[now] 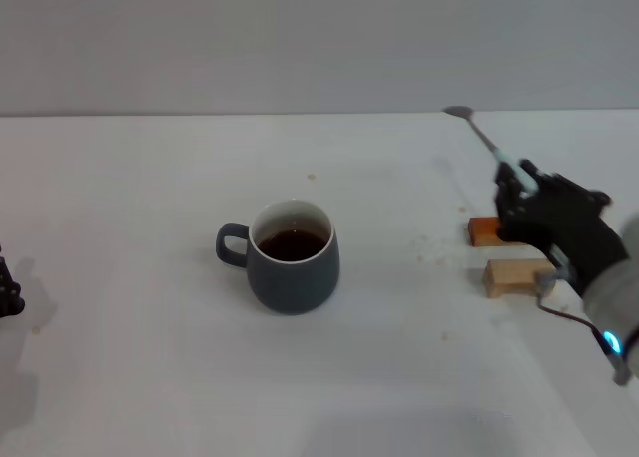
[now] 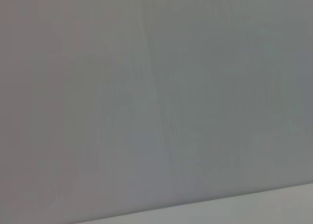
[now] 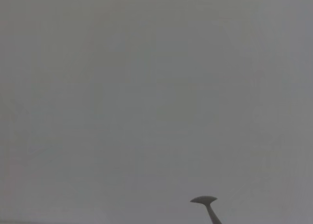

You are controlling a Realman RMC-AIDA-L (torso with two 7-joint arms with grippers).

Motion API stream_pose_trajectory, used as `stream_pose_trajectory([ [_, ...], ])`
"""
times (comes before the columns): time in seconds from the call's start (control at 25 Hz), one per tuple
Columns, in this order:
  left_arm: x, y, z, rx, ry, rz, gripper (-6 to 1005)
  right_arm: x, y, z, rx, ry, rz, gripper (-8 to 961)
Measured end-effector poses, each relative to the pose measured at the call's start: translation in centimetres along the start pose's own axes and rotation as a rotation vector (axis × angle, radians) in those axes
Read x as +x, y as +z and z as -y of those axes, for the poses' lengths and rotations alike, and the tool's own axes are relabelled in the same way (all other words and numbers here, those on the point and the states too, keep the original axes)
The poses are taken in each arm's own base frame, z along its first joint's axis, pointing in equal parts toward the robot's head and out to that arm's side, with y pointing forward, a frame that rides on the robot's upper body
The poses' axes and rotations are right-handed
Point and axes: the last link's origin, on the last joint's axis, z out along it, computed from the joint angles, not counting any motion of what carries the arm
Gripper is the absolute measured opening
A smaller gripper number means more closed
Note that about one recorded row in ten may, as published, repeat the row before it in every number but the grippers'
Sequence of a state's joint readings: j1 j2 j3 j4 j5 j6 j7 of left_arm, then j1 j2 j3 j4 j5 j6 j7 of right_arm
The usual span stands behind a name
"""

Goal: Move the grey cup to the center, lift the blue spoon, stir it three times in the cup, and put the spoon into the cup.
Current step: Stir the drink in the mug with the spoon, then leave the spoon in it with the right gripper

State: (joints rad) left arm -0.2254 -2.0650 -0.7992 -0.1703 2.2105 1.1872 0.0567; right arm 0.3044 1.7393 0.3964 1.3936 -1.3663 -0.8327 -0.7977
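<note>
While white table (image 1: 150,377) lay under everything, grey cup (image 1: 293,257) stood mid-table, dark liquid inside, handle toward left side. Right gripper (image 1: 521,188) over two wooden blocks (image 1: 514,275), clamped on blue spoon (image 1: 486,141), bowl raised away. Left gripper (image 1: 8,292) at left edge, fingers unclear.

A: The grey cup (image 1: 293,267) looks like smooth glazed ceramic with a soft sheen.
B: The blue spoon (image 1: 486,141) has a metal bowl and a plastic-looking handle; at four o'clock, two wooden blocks (image 1: 517,275) look matt.
</note>
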Motion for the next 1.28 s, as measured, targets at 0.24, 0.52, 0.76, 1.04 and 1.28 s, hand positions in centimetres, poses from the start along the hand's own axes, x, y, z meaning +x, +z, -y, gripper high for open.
stream_pose_trajectory([
  [0.24, -0.1, -0.2, 0.1, 0.003, 0.003, 0.004, -2, -3.5, 1.4, -2.5, -0.125, -0.039, -0.047, 160],
  [0.52, -0.2, -0.3, 0.2, 0.005, 0.002, 0.010, -2, -5.8, 0.8, -3.4, -0.187, -0.127, 0.022, 161],
  [0.76, -0.3, -0.1, 0.0, 0.001, 0.001, 0.019, -2, -5.4, 2.8, -3.5, -0.056, -0.344, 0.102, 161],
  [1.04, -0.7, -0.2, 0.1, 0.002, 0.006, 0.040, -2, -6.1, 3.9, -5.5, 0.014, -0.587, 0.261, 160],
  [1.28, -0.7, -0.1, 0.0, -0.001, 0.004, 0.047, -2, -6.0, 4.2, -8.4, -0.058, -0.643, 0.511, 160],
])
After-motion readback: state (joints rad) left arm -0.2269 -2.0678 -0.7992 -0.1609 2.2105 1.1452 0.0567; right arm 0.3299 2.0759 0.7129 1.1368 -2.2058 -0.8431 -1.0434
